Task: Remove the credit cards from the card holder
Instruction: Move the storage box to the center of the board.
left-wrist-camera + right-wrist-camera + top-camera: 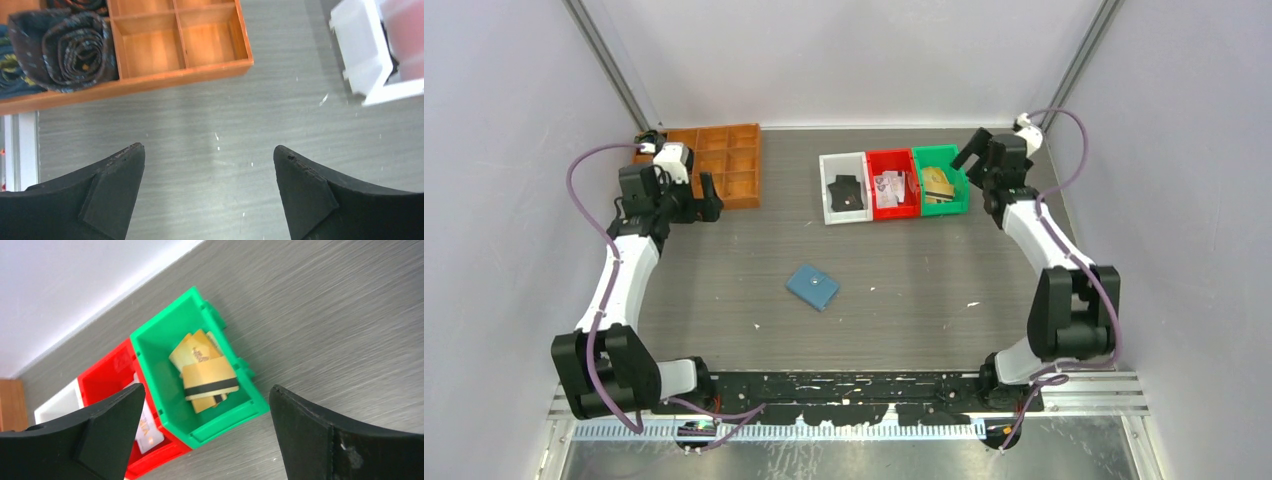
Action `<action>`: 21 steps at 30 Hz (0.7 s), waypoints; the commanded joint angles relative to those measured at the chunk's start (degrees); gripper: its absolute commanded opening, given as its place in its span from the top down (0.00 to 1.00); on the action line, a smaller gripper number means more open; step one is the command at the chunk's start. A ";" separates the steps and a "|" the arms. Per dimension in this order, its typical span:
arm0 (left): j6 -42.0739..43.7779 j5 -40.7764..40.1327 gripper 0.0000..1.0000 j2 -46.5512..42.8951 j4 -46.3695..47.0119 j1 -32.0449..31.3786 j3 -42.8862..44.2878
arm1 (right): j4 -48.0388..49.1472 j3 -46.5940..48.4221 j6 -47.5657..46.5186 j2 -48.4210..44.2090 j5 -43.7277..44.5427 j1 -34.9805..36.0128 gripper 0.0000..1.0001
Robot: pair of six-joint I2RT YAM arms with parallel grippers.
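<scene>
Card holder [813, 287] lying closed mid-table, long axis running far-left to near-right. Left gripper [209, 152] sitting nearer than right gripper [207, 390]; both hanging fingers apart, empty.

1. Top view: high at the near side, looking down on the whole table [724, 300].
2. Left wrist: close, facing down; shares the tray [150, 82] and white bin [357, 45] with the top view.
3. Right wrist: close, tilted; shares the green bin [155, 375].
</scene>
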 commanded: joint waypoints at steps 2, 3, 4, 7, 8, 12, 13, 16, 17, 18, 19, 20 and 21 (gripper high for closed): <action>5.60 3.22 0.03 1.07 -16.86 0.47 4.27 | -10.48 11.39 -2.21 7.65 -6.10 4.71 0.06; 6.35 3.56 0.03 0.74 -17.88 0.51 4.29 | -11.30 12.94 -3.42 9.03 -5.43 6.01 0.09; 7.14 3.76 0.04 0.41 -19.15 0.52 4.40 | -12.33 14.75 -4.68 10.51 -4.34 7.27 0.13; 8.90 4.14 0.07 -0.34 -22.93 0.51 4.88 | -15.46 19.99 -7.12 15.13 -2.50 9.94 0.24; 9.46 4.39 0.08 -0.64 -23.92 0.52 5.11 | -16.26 21.32 -7.43 16.57 -2.42 10.43 0.26; 9.87 3.60 0.10 -1.76 -26.10 0.52 5.15 | -17.76 25.27 -8.51 21.37 -1.18 11.42 0.27; 10.23 3.63 0.10 -2.29 -26.63 0.48 5.03 | -18.20 26.04 -8.95 22.35 -0.93 11.60 0.27; 11.48 4.06 0.11 -3.75 -28.01 0.52 4.48 | -18.85 27.61 -9.86 24.47 -1.09 11.69 0.28; 11.71 4.19 0.11 -4.17 -28.37 0.52 4.30 | -18.96 27.92 -10.00 24.94 -0.90 11.67 0.29; 11.95 4.31 0.11 -4.62 -28.65 0.50 4.14 | -19.16 28.29 -10.10 25.45 -0.79 11.78 0.31; 12.06 4.30 0.11 -4.98 -28.91 0.52 4.05 | -19.28 28.58 -10.27 25.93 -0.72 11.86 0.33; 12.14 4.30 0.11 -5.58 -29.18 0.52 3.93 | -19.42 28.91 -10.51 26.41 -0.46 11.96 0.34; 12.32 4.45 0.11 -5.95 -29.44 0.52 3.95 | -19.46 29.27 -10.89 26.83 -0.32 12.18 0.36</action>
